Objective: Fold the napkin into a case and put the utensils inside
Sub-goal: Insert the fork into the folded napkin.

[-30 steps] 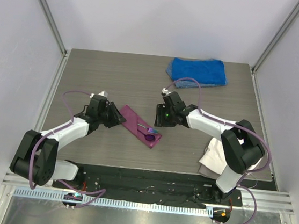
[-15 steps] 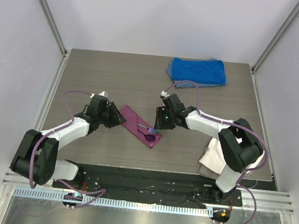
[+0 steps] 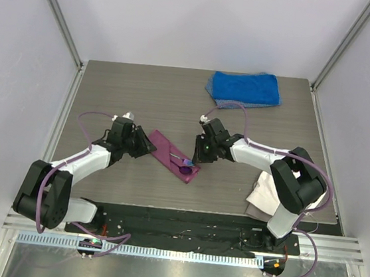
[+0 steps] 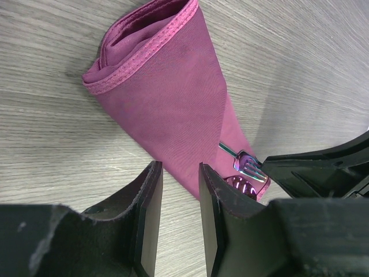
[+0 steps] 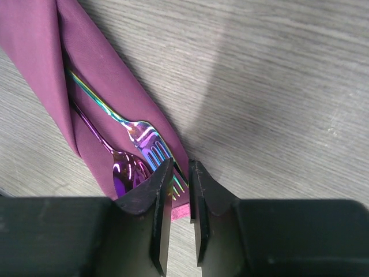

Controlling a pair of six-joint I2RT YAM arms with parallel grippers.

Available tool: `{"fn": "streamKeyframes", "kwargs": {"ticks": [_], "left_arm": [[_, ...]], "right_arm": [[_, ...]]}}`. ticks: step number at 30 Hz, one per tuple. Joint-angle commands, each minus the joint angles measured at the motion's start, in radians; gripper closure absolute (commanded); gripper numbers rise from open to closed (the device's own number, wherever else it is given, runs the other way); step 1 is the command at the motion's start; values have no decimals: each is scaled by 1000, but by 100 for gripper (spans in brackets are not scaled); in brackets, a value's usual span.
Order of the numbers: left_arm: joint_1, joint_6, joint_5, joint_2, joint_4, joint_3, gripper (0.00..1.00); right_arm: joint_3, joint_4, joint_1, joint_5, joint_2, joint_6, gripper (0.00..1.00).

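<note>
The napkin [image 3: 169, 151] lies as a narrow magenta case [image 4: 173, 98] slanting across the table's middle. The teal fork [image 5: 147, 141] and the purple spoon [image 5: 124, 173] lie on its lower right end, handles tucked under the fold. In the top view the fork [image 3: 186, 160] is just above the spoon [image 3: 185, 170]. My right gripper [image 5: 181, 167] hangs over that end, jaws narrowed to a thin gap, with the fork's tine tips and the cloth edge showing in it; nothing is visibly clamped. At the case's opposite side my left gripper [image 4: 180, 170] is open and empty.
A thick blue towel [image 3: 244, 87] lies at the back right. A white cloth [image 3: 262, 194] sits near the right arm's base. Metal posts and white walls bound the table on both sides.
The right gripper has edged closer to the fork end of the napkin and its jaws have narrowed. The left arm, napkin and utensils have stayed put.
</note>
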Motion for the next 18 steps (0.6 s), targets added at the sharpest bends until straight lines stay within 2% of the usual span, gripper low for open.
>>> {"fn": "streamKeyframes", "kwargs": {"ticks": [1, 10, 16, 18], "left_arm": [[-4, 15, 7, -34, 1, 37, 65], [-5, 14, 10, -58, -17, 40, 65], [-10, 9, 62, -110, -46, 47, 62], [-16, 1, 96, -132, -48, 38, 61]], "right_arm": [[-10, 36, 12, -30, -66, 23, 77], [-22, 22, 57, -16, -118, 46, 76], [-10, -13, 57, 50, -172, 27, 63], [-11, -36, 55, 90, -233, 17, 54]]}}
